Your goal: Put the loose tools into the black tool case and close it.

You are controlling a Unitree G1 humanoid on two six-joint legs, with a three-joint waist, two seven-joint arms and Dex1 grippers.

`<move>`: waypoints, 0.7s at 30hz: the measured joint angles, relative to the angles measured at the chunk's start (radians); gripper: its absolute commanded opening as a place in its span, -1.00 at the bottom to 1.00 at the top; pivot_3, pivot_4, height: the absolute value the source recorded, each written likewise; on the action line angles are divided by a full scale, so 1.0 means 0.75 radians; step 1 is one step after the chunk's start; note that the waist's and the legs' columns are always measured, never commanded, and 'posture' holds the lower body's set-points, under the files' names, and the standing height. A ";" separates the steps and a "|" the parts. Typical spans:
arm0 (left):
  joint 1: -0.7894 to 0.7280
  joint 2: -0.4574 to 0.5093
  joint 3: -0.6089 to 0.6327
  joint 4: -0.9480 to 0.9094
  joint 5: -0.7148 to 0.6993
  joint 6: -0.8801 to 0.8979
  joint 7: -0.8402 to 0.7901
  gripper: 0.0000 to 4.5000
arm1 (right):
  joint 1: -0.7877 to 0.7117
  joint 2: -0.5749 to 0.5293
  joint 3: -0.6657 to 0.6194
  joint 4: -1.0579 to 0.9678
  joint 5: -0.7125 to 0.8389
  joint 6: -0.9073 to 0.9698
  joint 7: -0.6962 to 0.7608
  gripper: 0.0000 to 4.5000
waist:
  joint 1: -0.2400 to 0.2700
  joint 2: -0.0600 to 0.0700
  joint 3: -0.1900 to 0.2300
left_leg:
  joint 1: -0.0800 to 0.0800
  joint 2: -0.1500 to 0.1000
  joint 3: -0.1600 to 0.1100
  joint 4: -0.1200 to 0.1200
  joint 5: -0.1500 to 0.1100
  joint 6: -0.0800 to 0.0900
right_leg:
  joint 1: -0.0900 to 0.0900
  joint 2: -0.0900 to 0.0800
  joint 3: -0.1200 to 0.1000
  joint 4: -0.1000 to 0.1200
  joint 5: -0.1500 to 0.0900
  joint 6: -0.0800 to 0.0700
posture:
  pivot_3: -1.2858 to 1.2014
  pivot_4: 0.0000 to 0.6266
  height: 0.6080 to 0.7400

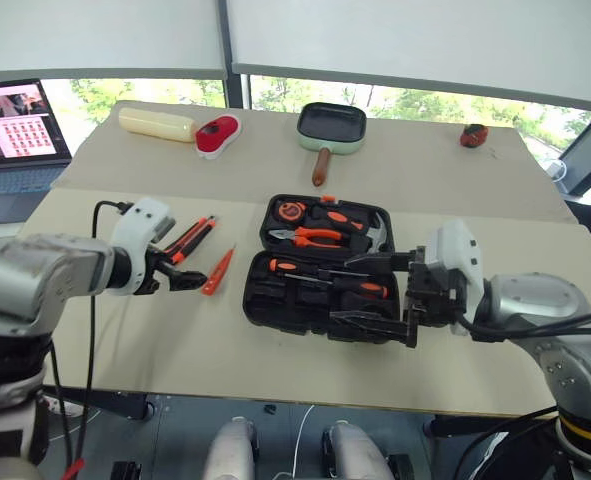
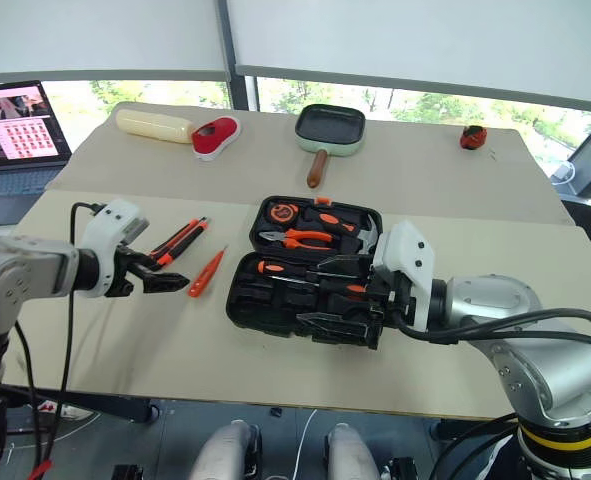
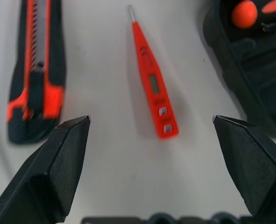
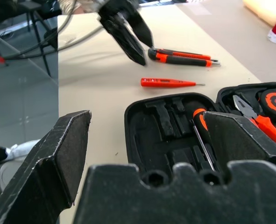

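One beige rectangular tabletop (image 1: 225, 360) carries most of what we record here. One black plastic clamshell tool case with rounded corners (image 1: 260, 300) lies open near the table's centre, both halves flat. In its far half we count one orange-handled pair of pliers (image 1: 315, 236), one orange-and-black tape measure (image 1: 292, 211) and one steel hammer head (image 1: 377, 233); in its near half, two orange-and-black-handled screwdrivers (image 1: 315, 272) lie in the moulded slots, the remaining slots bare.

Two loose tools lie on the table to the left of the case, well apart from it: one orange-and-black utility knife (image 3: 35, 74) and one slim orange tester pen (image 3: 152, 79), side by side without touching, the pen the nearer to the case.

One left gripper (image 1: 180, 278) hangs above the table beside the knife and pen, its two black fingers (image 3: 58, 158) spread wide and holding nothing. One right gripper (image 1: 375, 292) hangs over the right end of the case, pointing left, fingers likewise wide apart and empty.

Along the far edge we count one green square pan with a wooden handle (image 1: 331, 125), one red-and-white oval gadget (image 1: 217, 135), one pale yellow cylinder (image 1: 156, 124) and one small red-and-dark object (image 1: 474, 135) we cannot identify. One open laptop (image 1: 15, 130) stands off the table's left corner.
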 measured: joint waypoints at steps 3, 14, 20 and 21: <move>-0.110 -0.072 -0.158 0.173 0.055 -0.048 0.002 1.00 | 0.012 0.015 0.004 -0.030 0.019 0.000 -0.070 0.99 | -0.004 0.000 0.000 | -0.001 0.000 -0.001 0.000 0.000 0.000 | -0.001 0.000 0.000 0.000 0.000 0.000 | 0.03 -0.52 1.00; -0.213 -0.157 -0.376 0.509 0.247 -0.328 -0.103 0.20 | 0.053 0.013 0.002 -0.099 0.097 0.000 -0.221 1.00 | -0.001 0.000 0.000 | -0.001 -0.001 -0.001 0.000 0.001 0.000 | 0.000 0.000 0.000 0.001 0.000 0.000 | 0.03 -0.52 1.00; -0.215 -0.177 -0.369 0.562 0.319 -0.393 -0.125 -0.78 | 0.071 -0.030 -0.046 -0.104 0.153 0.000 -0.244 1.00 | 0.010 0.001 -0.001 | 0.000 -0.002 -0.001 0.000 0.001 0.000 | 0.001 -0.002 0.000 0.001 0.000 0.000 | 0.03 -0.52 1.00; -0.213 -0.177 -0.366 0.565 0.327 -0.402 -0.134 -0.80 | 0.088 -0.039 -0.057 -0.106 0.169 0.000 -0.246 1.00 | 0.011 0.001 -0.001 | -0.001 -0.002 -0.001 0.000 0.001 0.000 | 0.001 -0.002 0.000 0.001 0.000 0.000 | 0.03 -0.52 1.00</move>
